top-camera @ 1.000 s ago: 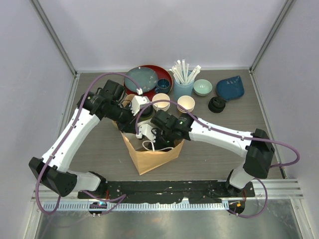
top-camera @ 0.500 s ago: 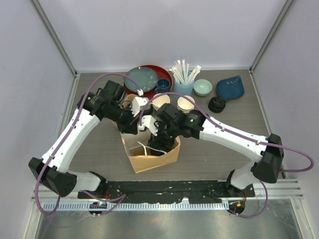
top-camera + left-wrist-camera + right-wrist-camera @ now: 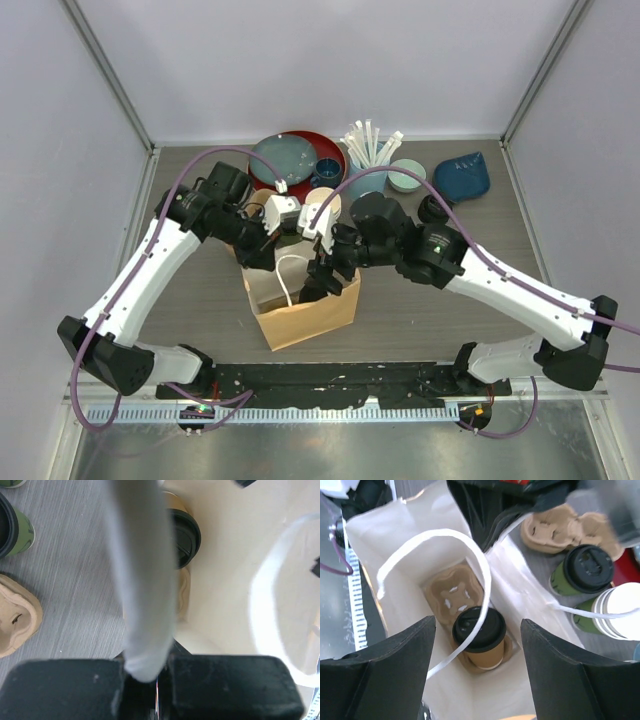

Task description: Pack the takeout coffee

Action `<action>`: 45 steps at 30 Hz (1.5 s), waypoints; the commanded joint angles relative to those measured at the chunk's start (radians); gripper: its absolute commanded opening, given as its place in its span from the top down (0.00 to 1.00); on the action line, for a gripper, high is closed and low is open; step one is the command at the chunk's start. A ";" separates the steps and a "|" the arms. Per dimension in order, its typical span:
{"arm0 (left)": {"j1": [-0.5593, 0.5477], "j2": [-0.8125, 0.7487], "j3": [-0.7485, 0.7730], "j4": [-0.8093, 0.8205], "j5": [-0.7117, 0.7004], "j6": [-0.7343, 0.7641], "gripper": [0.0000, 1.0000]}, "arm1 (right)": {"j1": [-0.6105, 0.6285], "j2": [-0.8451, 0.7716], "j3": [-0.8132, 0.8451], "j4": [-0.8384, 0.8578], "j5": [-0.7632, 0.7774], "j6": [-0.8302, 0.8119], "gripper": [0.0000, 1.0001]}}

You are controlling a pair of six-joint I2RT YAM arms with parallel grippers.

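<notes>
A brown paper bag [image 3: 300, 312] stands open on the table. Inside it lies a cardboard carrier [image 3: 452, 592], and the brown-sided takeout coffee [image 3: 479, 630] with its black lid sits in one pocket. My right gripper [image 3: 477, 624] hovers open straight above that cup, touching nothing. A white bag handle [image 3: 445, 535] loops across the lid. The green-sided takeout coffee [image 3: 582, 575] stands outside the bag on the table, also seen in the left wrist view [image 3: 12, 530]. My left gripper [image 3: 145, 667] is shut on the bag's rim [image 3: 145, 580], holding it open.
A second cardboard carrier [image 3: 565, 530] lies beside the green cup. Lidless cup stacks [image 3: 625, 607] stand near it. At the back are a red tray [image 3: 300, 140], a blue cup of straws [image 3: 368, 172], a green bowl [image 3: 406, 175], a blue dish [image 3: 462, 175] and black lids [image 3: 432, 208].
My right gripper has opened, leaving the brown cup in the carrier, and has lifted up and back out of the bag. The left arm has stayed on the rim.
</notes>
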 commanded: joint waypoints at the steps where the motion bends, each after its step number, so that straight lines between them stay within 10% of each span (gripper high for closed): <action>1: 0.000 -0.023 -0.004 -0.007 0.016 0.014 1.00 | 0.001 -0.062 0.009 0.136 0.038 0.047 0.26; 19: 0.000 -0.026 -0.008 -0.012 0.027 0.015 1.00 | 0.001 -0.161 0.038 0.241 0.127 0.154 0.23; 27: 0.000 -0.041 -0.020 -0.026 0.031 0.018 1.00 | -0.025 -0.143 0.113 0.190 0.452 0.217 0.19; 33: -0.002 -0.064 -0.030 -0.046 0.005 0.011 1.00 | -0.285 -0.086 0.162 0.165 0.221 0.301 0.20; 45: 0.047 -0.120 -0.048 -0.136 -0.093 0.029 1.00 | -0.371 0.104 0.150 0.136 0.101 0.240 0.26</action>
